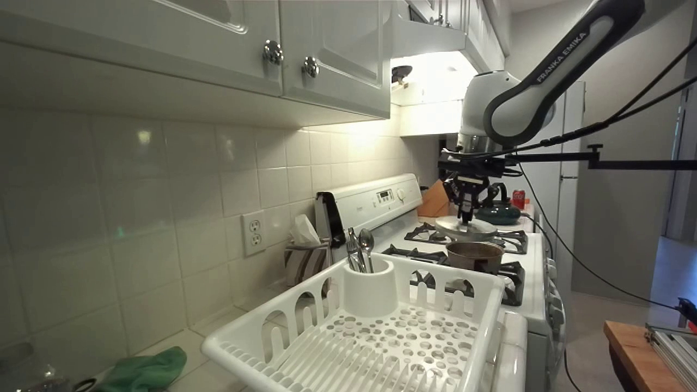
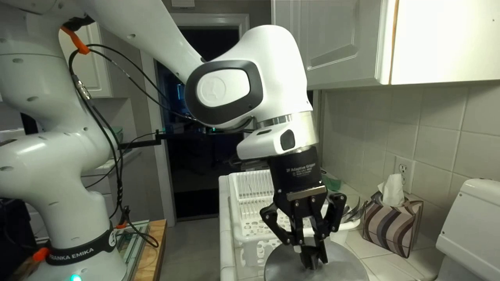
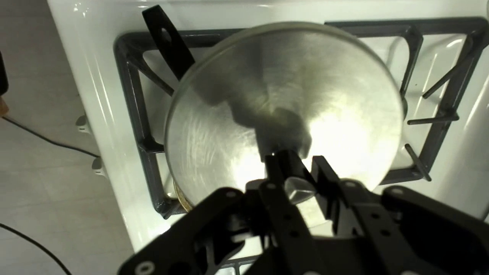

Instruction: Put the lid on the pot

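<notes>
Dish rack (image 1: pixel 218 345), white, slatted; bottom centre of an exterior view, nearest. Green cloth (image 1: pixel 144 370), crumpled; lower left. Tissue box (image 1: pixel 300 265), striped; left of centre. Cutlery (image 1: pixel 366 239), metal, standing in a round white caddy (image 1: pixel 372 294) at the rack's far edge; centre. Pot (image 1: pixel 460 258), round, brownish, with dark handle (image 3: pixel 174 53); right of centre, on a burner grate (image 3: pixel 382 29). Lid (image 3: pixel 282 103), silvery, shallow-domed; middle of the wrist view, in front of most of the pot, handle to upper left, sliver of rim (image 3: pixel 182 199) to lower left. In an exterior view, just above the pot's mouth in the frame; contact unclear. Gripper (image 3: pixel 295 168), clenched on the lid's knob (image 3: pixel 299 189); lower centre of the wrist view. Kettle (image 1: pixel 498 212), dark teal, and red can (image 1: pixel 518 198); right of centre, farthest.
</notes>
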Robot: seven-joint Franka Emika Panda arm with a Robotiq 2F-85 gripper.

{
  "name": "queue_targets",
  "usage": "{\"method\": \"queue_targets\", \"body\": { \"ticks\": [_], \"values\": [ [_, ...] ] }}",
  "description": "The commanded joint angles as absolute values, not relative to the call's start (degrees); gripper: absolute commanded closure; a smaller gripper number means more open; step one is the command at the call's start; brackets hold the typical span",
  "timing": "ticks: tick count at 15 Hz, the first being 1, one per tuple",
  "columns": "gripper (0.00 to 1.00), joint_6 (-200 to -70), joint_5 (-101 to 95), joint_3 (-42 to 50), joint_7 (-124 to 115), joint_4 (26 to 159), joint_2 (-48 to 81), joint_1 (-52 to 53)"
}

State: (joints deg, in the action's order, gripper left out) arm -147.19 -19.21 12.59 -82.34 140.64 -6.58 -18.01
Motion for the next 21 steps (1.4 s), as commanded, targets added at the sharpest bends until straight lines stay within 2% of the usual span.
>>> {"method": "queue_targets", "body": {
  "ticks": [1, 9, 21],
  "values": [
    [0.94, -150.77, -15.23, 13.96, -82.48, 140.14, -4.43, -18.99],
    [0.94, -154.56, -10.58, 16.4, -81.47, 137.82, 1.03, -18.87],
    [0.94, -153.23, -10.78, 20.19, -82.94, 131.86, 7.62, -18.05]
  ]
}}
